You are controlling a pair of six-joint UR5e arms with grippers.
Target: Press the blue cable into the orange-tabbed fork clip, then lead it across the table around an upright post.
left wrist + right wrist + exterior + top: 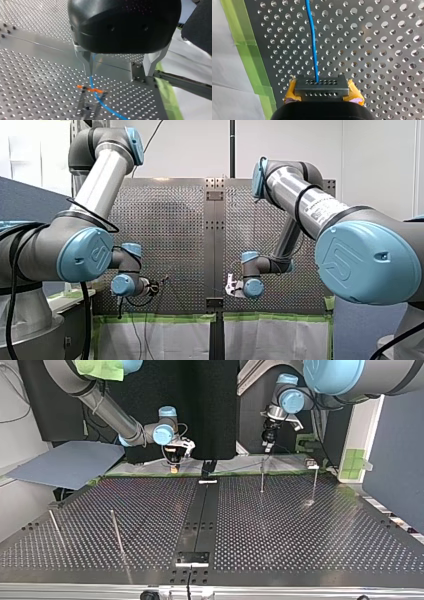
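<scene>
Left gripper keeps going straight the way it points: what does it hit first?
Likely the blue cable at the orange-tabbed fork clip, just ahead of one finger of the left gripper; otherwise the perforated table. Depth is unclear.

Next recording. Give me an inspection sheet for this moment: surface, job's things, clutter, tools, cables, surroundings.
Surface: perforated table, with four upright posts standing on it.
Job's things: the blue cable crosses the orange-tabbed fork clip; cannot tell whether it is seated.
Clutter: nothing seen.
Tools: left tool open above the clip, the cable beside one finger; right tool, with yellow pads, shut on the cable.
Cables: the blue cable leads straight ahead from the right tool over the table.
Surroundings: green tape along the table edge; grey-blue sheet beside the table at the top view's left.
</scene>
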